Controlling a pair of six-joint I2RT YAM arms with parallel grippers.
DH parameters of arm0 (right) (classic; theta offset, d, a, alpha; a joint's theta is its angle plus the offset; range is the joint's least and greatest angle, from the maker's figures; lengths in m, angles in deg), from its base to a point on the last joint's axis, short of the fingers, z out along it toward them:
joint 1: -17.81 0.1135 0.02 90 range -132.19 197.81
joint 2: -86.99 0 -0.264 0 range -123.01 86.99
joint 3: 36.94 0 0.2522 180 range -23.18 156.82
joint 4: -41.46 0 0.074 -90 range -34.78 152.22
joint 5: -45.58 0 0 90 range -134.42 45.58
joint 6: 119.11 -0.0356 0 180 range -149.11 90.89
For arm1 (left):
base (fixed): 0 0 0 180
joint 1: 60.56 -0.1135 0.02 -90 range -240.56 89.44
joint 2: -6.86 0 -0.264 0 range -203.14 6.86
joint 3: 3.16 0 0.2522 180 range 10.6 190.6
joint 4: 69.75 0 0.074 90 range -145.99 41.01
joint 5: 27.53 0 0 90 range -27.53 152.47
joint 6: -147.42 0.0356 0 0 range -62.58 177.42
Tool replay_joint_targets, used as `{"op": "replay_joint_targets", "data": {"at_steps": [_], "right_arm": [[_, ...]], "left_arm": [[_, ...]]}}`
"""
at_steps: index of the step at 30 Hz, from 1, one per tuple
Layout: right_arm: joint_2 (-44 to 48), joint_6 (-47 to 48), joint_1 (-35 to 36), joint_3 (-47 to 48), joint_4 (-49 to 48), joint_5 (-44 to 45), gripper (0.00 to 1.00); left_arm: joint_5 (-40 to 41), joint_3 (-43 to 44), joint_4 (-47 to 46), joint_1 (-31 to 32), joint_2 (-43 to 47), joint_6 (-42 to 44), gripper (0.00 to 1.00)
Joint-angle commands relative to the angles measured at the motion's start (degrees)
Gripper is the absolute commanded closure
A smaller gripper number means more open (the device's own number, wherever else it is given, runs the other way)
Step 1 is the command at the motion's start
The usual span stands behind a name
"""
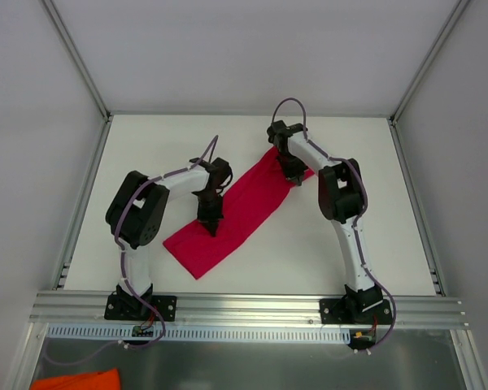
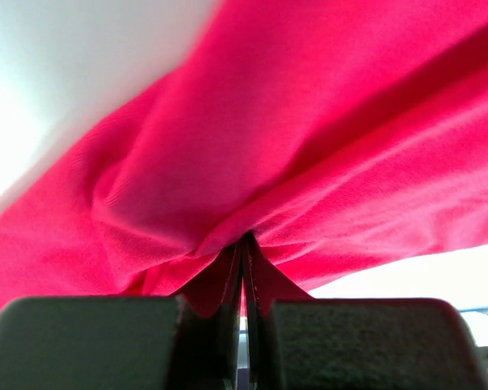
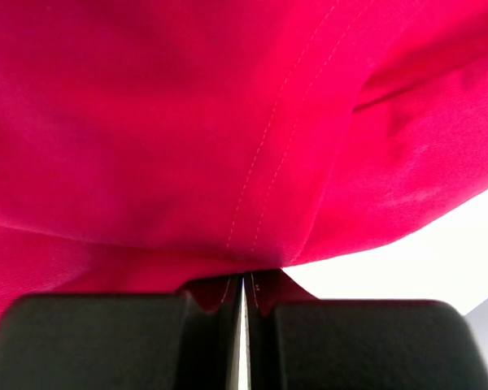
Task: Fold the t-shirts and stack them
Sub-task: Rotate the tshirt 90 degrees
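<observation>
While we are looking down from above, the shirt (image 1: 236,215) is lying as a long folded band slanting across the middle of the table (image 1: 374,244), its near end sitting to the left and its far end reaching up to the right. We are holding the left gripper (image 1: 211,226) down on the band's left edge, close to the near end, and the right gripper (image 1: 295,179) on the far end. Both pairs of jaws are clenching on red cloth. In the left wrist view, the fabric is bunching and drawing into the narrow slit between the dark fingers (image 2: 89,341), with folds fanning out from that pinch. In the right wrist view, the fingers are nipping a fold just beside a double line of pale stitching (image 3: 264,146). Bare white table is showing past the cloth's edge in both wrist views. An orange cloth (image 1: 73,380) is lying below the front rail (image 1: 244,307), at the near left corner of the overhead view
</observation>
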Motion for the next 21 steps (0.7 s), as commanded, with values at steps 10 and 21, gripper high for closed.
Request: {"op": "replay_joint_targets", "data": {"at_steps": [10, 21], "right_arm": [[-8.01, 0.38, 0.67, 17.31, 1.20, -13.06, 0.99], [-3.53, 1.60, 1.38, 13.26, -4.08, -18.87, 0.99]], "left_arm": [[-7.26, 8.02, -1.79, 9.07, -2.93, -1.46, 1.00], [-2.39, 10.84, -2.67, 12.59, -1.98, -0.76, 1.00]]}}
